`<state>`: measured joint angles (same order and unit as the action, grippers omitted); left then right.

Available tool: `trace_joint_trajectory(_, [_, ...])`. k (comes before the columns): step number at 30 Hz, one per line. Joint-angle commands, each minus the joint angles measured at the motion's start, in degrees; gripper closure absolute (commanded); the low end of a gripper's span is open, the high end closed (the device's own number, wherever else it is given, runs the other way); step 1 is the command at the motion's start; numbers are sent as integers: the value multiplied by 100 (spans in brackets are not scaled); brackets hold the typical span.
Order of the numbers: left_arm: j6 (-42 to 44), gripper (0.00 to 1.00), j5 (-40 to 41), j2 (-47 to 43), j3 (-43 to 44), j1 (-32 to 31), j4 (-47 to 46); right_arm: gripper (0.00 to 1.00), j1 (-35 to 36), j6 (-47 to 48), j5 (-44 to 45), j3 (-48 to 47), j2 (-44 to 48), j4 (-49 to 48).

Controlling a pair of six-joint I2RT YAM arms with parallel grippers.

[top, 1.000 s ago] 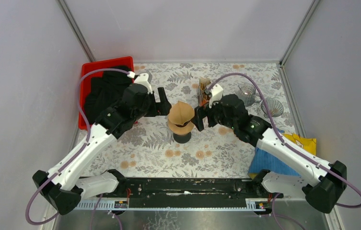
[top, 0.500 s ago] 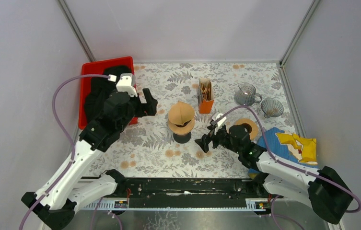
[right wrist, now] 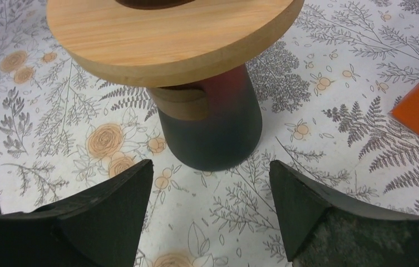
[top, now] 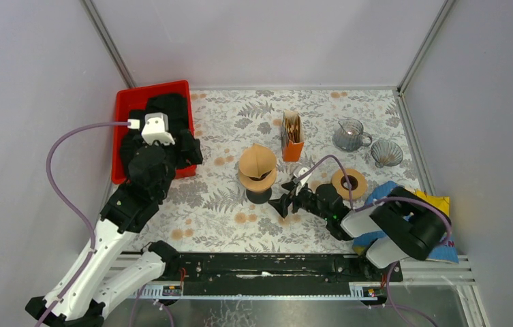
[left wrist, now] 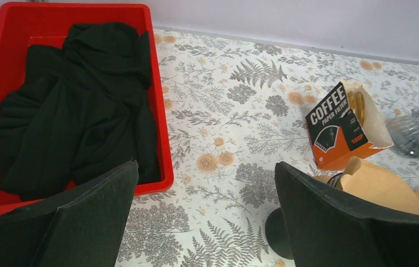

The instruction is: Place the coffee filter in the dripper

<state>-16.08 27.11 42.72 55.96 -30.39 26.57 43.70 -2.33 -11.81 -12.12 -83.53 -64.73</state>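
Counting from the top view: one brown coffee filter [top: 257,159] out of its box, resting on top of the one wood-rimmed dripper [top: 259,181]. The dripper stands on a dark pedestal [right wrist: 212,133] mid-desk [top: 226,204] — whether the paper is fully seated I cannot tell.

- One orange filter box [top: 292,138] just behind and to the right of it, upright, with more brown papers showing at its open top.
- Two glass vessels at the far right: one jug [top: 349,134], one ribbed glass cone [top: 385,152].
- One wooden ring [top: 349,182] with a dark centre, nearer the front.
- One red tray [top: 122,109] at far left, holding one black cloth [left wrist: 68,122].
- One blue cloth [top: 375,194] with a yellow printed figure, partly under the right arm.

Two arms. Left fingers [left wrist: 84,217] hang above the tray's right edge, spread wide, nothing between them. Right fingers [right wrist: 107,217] sit low over the desk, just to the near right of the pedestal — parted, empty, clear of it.
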Motion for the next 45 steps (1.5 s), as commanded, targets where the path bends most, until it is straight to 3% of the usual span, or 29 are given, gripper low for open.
trace_joint_trajectory(1, [149,0,180,-16,-117,117,-442,19,-20,-237,39,26,-847,-2562])
trace_joint_trajectory(3, [149,0,113,7,-138,170,-442,22,-16,-196,235,62,-1269,-3250])
trace_joint_trajectory(24, [9,0,-603,24,-270,886,-511,26,77,39,400,-1195,-2319,-3293])
trace_joint_trajectory(45, [-78,0,-939,-97,-340,1225,-565,33,90,-1,434,-3269,-3850,-3291])
